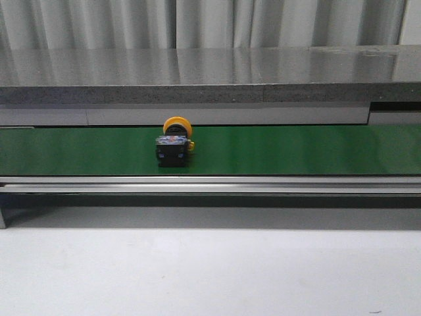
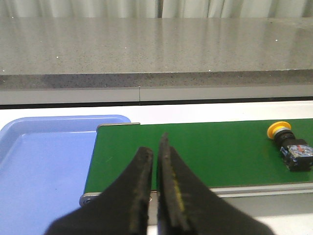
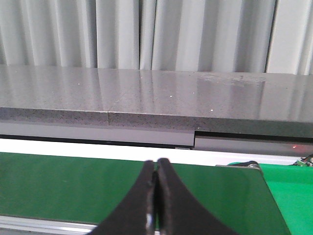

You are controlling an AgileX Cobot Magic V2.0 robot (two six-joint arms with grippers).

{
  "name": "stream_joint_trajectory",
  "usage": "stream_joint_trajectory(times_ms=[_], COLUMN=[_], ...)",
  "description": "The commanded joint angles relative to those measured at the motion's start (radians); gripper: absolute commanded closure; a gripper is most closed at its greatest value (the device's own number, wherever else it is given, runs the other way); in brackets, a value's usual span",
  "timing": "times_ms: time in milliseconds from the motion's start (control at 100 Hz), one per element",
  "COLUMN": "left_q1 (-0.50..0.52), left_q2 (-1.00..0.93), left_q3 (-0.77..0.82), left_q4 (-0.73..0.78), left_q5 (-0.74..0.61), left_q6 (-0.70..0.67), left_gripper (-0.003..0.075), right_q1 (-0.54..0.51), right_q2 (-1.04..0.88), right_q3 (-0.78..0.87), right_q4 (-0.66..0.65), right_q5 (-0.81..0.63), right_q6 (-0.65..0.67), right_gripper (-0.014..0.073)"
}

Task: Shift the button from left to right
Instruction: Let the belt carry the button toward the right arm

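The button (image 1: 175,143), a yellow-orange round cap on a black boxy body with a red-blue marking, lies on the green conveyor belt (image 1: 296,150) a little left of the middle in the front view. It also shows in the left wrist view (image 2: 289,144), far off to the side of my left gripper (image 2: 155,147). The left gripper is shut and empty, over the belt's near edge. My right gripper (image 3: 156,164) is shut and empty over the belt (image 3: 58,186). The button does not show in the right wrist view. Neither gripper shows in the front view.
A blue tray (image 2: 39,166) sits beside the belt's end in the left wrist view. A grey stone counter (image 1: 210,76) runs behind the belt. A metal rail (image 1: 210,184) edges the belt's front. A second green surface (image 3: 291,196) adjoins the belt in the right wrist view.
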Motion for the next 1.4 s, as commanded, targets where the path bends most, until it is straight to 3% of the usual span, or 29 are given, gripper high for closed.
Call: stream_joint_trajectory(times_ms=[0,340,480,810,1080,1200,1390], left_q1=[-0.007,-0.007,-0.007,-0.007,-0.007,-0.007,-0.007], left_q2=[0.009,0.009,0.009,0.009,0.009,0.009,0.009], left_q3=[-0.026,-0.026,-0.026,-0.026,-0.026,-0.026,-0.026], left_q4=[-0.013,-0.013,-0.013,-0.013,-0.013,-0.013,-0.013], left_q5=[-0.084,-0.084,-0.084,-0.084,-0.084,-0.084,-0.084], left_q6=[-0.003,-0.003,-0.003,-0.003,-0.003,-0.003,-0.003], left_gripper=[0.0715,0.0715,0.0715,0.0715,0.0715,0.0715,0.0715], right_q1=[-0.001,-0.001,-0.001,-0.001,-0.001,-0.001,-0.001], right_q2=[0.085,0.464,0.631,0.949,1.020,1.020,1.020], right_q3=[-0.114,-0.499,-0.603,-0.753,-0.757,-0.757,-0.757], right_q4=[-0.013,-0.013,-0.013,-0.013,-0.013,-0.013,-0.013], right_q5=[-0.003,0.349,0.399,0.545,0.563,0.563,0.562], right_q6=[0.000,0.000,0.000,0.000,0.000,0.000,0.000], right_gripper=[0.0662,0.0662,0.0662,0.0662,0.0657,0.0561,0.0225])
